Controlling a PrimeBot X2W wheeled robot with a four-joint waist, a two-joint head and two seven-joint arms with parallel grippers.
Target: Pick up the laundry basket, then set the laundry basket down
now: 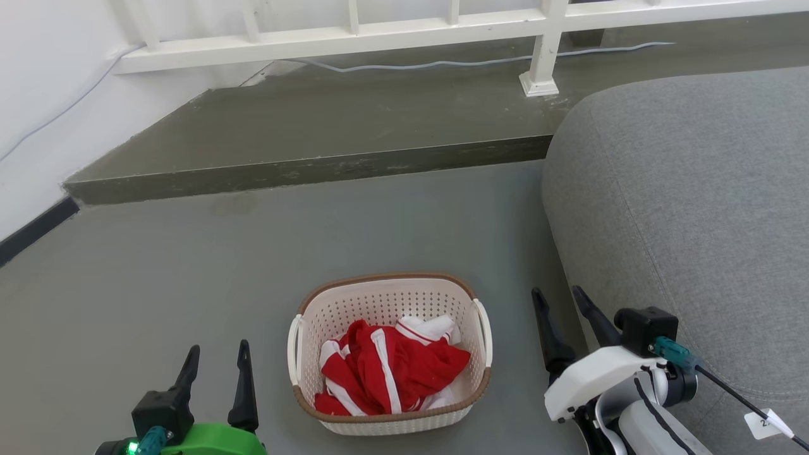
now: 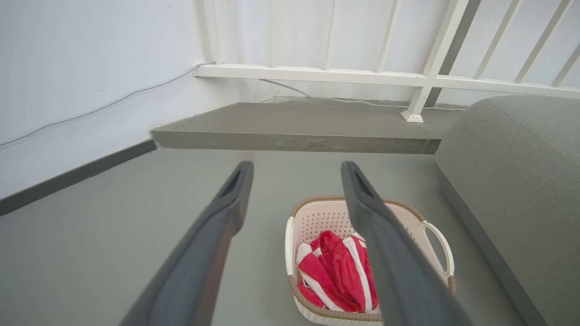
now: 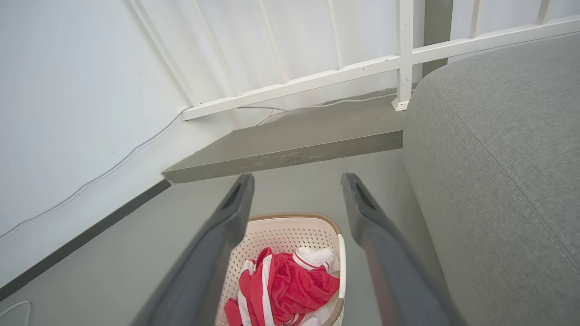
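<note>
The laundry basket (image 1: 385, 303) is cream-white and perforated with a brown rim and white side handles. It rests on the grey floor in the head view, holding a red and white garment (image 1: 389, 366). My left gripper (image 1: 216, 357) stands open to the basket's left, apart from it. To the basket's right my right gripper (image 1: 559, 303) is open too, close to the handle but not touching. The left wrist view shows the basket (image 2: 317, 217) low between and behind my open fingers (image 2: 226, 213). In the right wrist view the basket (image 3: 290, 233) lies below my spread fingers (image 3: 362, 213).
A grey sofa (image 1: 689, 208) fills the right side, close to my right arm. A raised grey step (image 1: 303, 167) runs behind the basket, with a white railing (image 1: 392, 31) and a cable on it. A white wall with a dark skirting stands at the left.
</note>
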